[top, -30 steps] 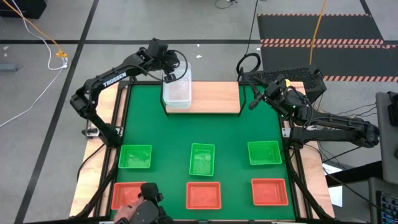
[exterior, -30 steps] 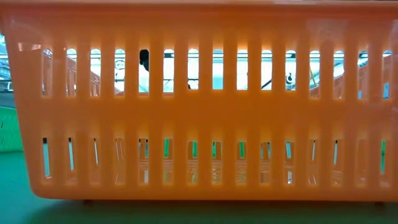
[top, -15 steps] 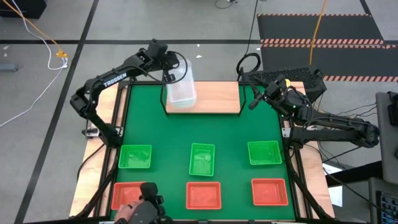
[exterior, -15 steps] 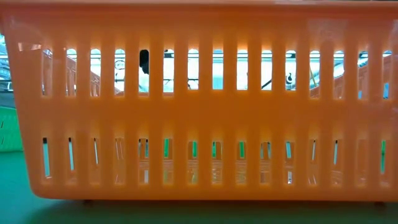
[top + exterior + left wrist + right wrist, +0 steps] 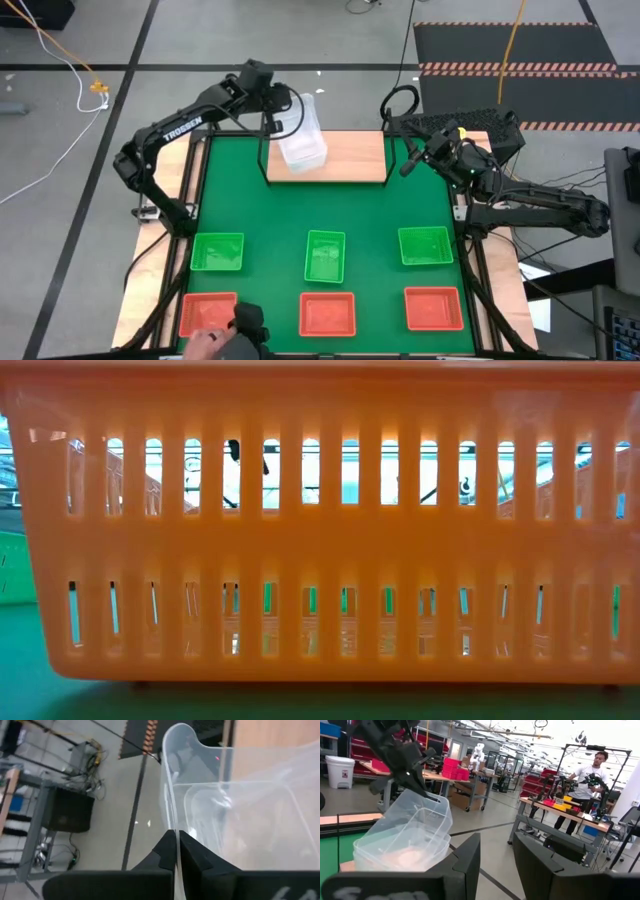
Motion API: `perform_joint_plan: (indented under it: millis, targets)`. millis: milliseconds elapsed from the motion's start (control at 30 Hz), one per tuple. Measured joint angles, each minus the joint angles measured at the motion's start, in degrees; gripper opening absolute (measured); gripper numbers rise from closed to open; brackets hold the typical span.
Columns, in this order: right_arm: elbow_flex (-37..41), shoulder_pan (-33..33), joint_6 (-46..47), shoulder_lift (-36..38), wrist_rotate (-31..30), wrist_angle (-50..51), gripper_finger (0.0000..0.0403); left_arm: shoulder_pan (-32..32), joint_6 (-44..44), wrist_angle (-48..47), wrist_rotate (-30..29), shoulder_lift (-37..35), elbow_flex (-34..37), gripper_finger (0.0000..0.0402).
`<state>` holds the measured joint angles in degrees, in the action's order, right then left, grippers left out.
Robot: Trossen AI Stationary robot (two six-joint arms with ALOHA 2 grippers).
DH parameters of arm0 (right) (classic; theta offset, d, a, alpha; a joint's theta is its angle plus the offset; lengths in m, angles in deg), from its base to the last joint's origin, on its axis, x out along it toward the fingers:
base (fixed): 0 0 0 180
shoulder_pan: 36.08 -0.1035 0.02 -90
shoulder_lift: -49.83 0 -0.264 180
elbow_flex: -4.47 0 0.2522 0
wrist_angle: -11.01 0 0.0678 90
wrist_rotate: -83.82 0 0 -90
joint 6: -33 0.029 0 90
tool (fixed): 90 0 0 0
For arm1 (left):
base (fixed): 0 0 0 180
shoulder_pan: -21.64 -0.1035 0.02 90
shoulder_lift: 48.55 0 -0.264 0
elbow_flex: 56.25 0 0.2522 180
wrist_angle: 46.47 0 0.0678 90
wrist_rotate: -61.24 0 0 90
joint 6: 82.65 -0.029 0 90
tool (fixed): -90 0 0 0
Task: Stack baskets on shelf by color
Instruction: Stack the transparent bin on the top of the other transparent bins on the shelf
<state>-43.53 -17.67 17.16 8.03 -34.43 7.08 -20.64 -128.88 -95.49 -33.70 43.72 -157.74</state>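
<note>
A stack of clear baskets (image 5: 300, 140) stands at the left end of the wooden shelf (image 5: 350, 158) at the table's far side. My left gripper (image 5: 272, 112) is shut on the top clear basket (image 5: 240, 810), which tilts with its far end raised. My right gripper (image 5: 412, 157) hovers open beside the shelf's right end, holding nothing. Three green baskets (image 5: 325, 255) lie in a row on the green mat. Three red-orange baskets (image 5: 327, 313) lie in a row nearer the front; one red-orange basket (image 5: 320, 520) fills the low view. My left gripper pinches the rim of the top clear basket's raised far wall (image 5: 172, 822), one finger inside the basket and one outside. The fingers come from above and from the far left, slanting down. The basket tilts, far end up, its near end (image 5: 395, 852) still nested in the stack.
A person's hand (image 5: 222, 340) reaches in at the near edge beside the left red-orange basket (image 5: 208, 312). The shelf's middle and right parts show bare wood. People and workbenches stand in the room beyond the table (image 5: 585, 775).
My left gripper has shut on the top clear basket's far wall and risen. The basket has tipped, its far end lifted while its near end stays in the stack. The hand at the near edge has shifted a little.
</note>
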Motion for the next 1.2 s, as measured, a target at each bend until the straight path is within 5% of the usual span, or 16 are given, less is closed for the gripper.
perform_joint_plan:
  millis: [567, 1200]
  targets:
    - [0.0, 0.0, 1.2, 0.0, 0.0, 0.2, 0.0112, -1.2, 7.5, -6.6, 12.8, -4.3, -11.2, 0.0004]
    - [0.0, 0.0, 1.1, 0.0, 0.0, -0.5, 0.0112, -14.6, 13.8, -11.2, 30.9, -1.5, -7.2, 0.0002]
